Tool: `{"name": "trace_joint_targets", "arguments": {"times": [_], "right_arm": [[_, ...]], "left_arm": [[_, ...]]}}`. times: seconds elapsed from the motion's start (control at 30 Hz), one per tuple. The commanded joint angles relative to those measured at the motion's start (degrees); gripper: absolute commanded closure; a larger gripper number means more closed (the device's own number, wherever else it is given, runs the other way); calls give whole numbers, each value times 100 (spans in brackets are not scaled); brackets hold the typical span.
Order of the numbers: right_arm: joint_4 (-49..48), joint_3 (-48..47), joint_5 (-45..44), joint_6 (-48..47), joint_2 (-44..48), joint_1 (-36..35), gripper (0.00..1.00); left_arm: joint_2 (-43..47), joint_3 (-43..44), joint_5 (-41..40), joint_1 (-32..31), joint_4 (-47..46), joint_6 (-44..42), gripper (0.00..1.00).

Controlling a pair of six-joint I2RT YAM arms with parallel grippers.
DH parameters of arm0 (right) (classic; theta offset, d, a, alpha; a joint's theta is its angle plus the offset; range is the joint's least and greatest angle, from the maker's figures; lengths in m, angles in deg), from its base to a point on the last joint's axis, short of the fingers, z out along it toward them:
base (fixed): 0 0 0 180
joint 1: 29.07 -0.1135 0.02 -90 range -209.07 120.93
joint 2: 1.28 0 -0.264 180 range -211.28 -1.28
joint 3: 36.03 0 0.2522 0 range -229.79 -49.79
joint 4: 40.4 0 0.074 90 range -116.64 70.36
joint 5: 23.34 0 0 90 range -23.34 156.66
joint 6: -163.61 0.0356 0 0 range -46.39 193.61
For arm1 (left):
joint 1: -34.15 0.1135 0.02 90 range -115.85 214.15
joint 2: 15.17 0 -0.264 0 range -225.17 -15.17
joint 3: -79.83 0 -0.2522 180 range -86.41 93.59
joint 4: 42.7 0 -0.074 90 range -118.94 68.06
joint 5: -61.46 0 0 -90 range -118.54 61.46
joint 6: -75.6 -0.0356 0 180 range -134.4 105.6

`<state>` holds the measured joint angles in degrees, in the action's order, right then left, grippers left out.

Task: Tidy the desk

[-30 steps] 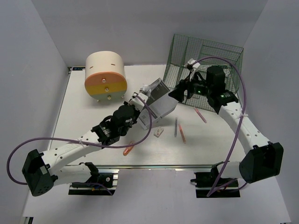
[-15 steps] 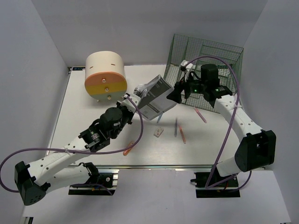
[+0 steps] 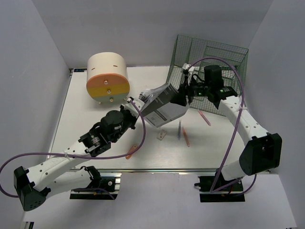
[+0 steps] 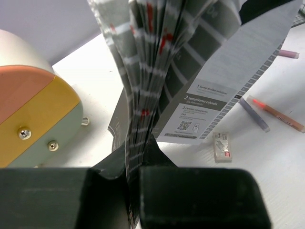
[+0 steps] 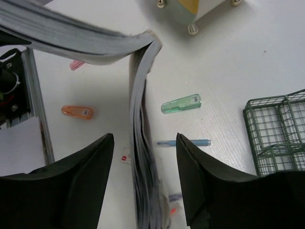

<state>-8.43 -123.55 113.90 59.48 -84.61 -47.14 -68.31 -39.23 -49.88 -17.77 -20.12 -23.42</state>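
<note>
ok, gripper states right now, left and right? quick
Left gripper: shut on the booklet.
Right gripper: open, jaws either side of the booklet's edge, not clamping it.

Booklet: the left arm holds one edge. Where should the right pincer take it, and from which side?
The booklet fans out from the left pincer. Probably best: the right pincer closes across the whole stack at the opposite edge, coming from the rack side, one finger on each cover, so no pages splay loose.
</note>
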Motion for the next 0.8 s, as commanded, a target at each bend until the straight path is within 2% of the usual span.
{"name": "trace_joint_targets", "arguments": {"times": [0.0, 0.1, 0.2, 0.23, 0.27, 0.33, 0.47, 0.77], "right_arm": [[384, -148, 312, 33, 185, -74, 42], [700, -235, 329, 86, 326, -109, 44], [1007, -341, 610, 34, 554, -109, 33], [1069, -367, 819, -115, 711, -83, 21], [1122, -394, 909, -186, 791, -101, 18], [1350, -578, 1181, -422, 932, -92, 13], [2018, -1122, 1428, -757, 994, -83, 12], [1466, -1623, -241, -793, 1556, 57, 11]], "left_arm": [[208, 116, 122, 7, -838, 102, 100], [120, 116, 139, 7, -1075, 119, 100], [68, 134, 174, 7, -1163, 137, 100], [50, 151, 209, 7, -1163, 154, 100], [50, 151, 227, 59, -1181, 172, 100], [50, 186, 315, 59, -1155, 216, 100], [41, 300, 438, 59, -918, 277, 100], [462, 389, 701, 59, -452, 401, 100]]}}
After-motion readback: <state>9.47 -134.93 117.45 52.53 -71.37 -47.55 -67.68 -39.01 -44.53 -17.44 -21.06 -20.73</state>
